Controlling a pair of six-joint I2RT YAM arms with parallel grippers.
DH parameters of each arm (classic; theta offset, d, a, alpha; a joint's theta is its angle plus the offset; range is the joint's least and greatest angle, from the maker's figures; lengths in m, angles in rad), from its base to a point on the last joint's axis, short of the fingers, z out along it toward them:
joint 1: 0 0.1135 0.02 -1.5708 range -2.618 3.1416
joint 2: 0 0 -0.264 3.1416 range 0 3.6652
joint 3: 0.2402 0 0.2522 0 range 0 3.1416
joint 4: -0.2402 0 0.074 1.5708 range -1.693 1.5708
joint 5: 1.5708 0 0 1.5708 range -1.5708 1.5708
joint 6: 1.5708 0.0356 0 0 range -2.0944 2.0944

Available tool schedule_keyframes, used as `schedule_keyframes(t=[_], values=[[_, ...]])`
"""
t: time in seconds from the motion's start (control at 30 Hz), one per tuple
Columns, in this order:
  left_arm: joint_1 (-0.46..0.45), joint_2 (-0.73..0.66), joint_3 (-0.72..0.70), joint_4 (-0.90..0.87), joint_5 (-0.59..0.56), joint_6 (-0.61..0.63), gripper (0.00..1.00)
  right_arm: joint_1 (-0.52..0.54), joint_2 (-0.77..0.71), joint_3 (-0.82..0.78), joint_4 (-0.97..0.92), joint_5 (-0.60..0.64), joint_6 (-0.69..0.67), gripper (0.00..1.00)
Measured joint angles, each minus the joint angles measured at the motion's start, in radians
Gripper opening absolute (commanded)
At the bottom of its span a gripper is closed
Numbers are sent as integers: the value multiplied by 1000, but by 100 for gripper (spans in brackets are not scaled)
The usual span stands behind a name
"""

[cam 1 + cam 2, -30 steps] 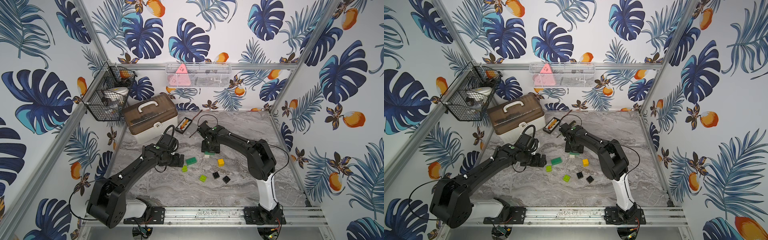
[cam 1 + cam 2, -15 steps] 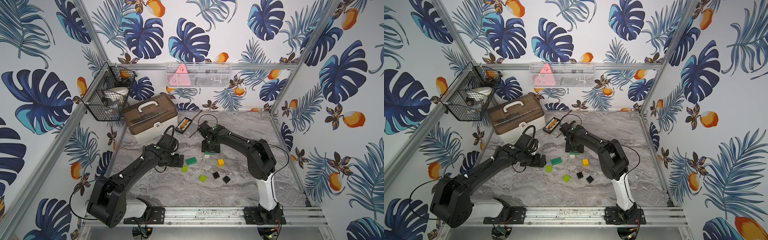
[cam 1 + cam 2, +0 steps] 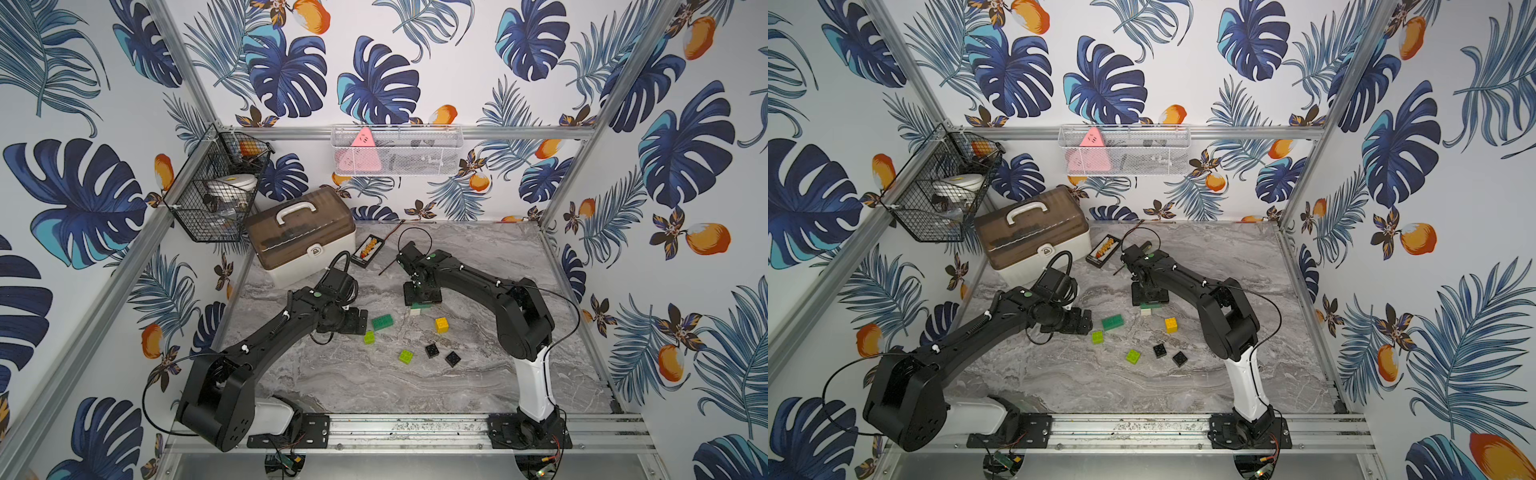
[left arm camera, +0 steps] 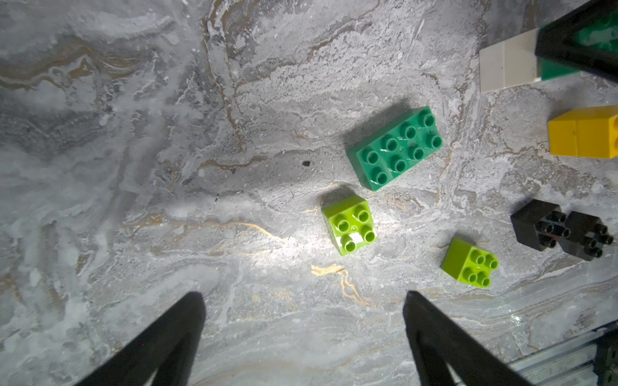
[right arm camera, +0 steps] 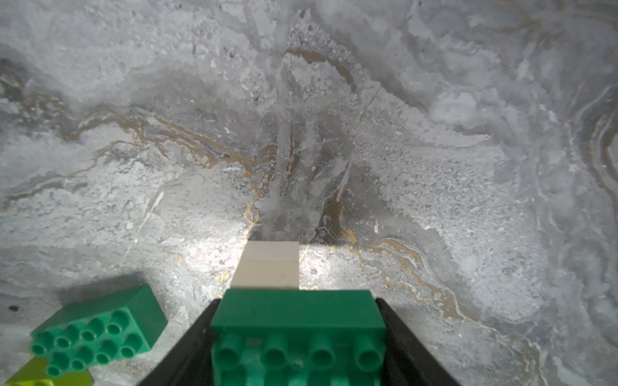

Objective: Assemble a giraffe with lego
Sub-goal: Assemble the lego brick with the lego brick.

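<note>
giraffe: just a start so far. It is a green brick with white bricks stuck on one end. It sits just behind the yellow block, on the back-wall side, maybe touching the table.
right gripper: clamped on the green brick's two short ends.
left gripper: fingers wide apart, holding nothing. From the yellow block, it is past the loose green brick.
loose lego: the lime bricks and black bricks lie near the yellow block, on the side nearer the arm bases.
how it handles: I think the bricks are light, hard and smooth. They should not bend or break, but shiny sides can slip.
where to hold: squeeze two flat sides, not the bumps on top. Push straight down so a brick snaps on.
writing: none I can read on any brick.
</note>
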State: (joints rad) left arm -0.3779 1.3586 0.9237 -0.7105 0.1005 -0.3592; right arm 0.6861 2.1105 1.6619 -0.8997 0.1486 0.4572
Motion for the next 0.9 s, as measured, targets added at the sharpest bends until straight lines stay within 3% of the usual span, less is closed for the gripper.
schedule_keyframes(t=[0.57,0.9], values=[[-34,20,19,1,9,-15,97,-28,-20,-5,6,-47,-182,25],[-67,44,56,-1,4,-34,97,-38,-38,-12,-4,-80,-205,25]])
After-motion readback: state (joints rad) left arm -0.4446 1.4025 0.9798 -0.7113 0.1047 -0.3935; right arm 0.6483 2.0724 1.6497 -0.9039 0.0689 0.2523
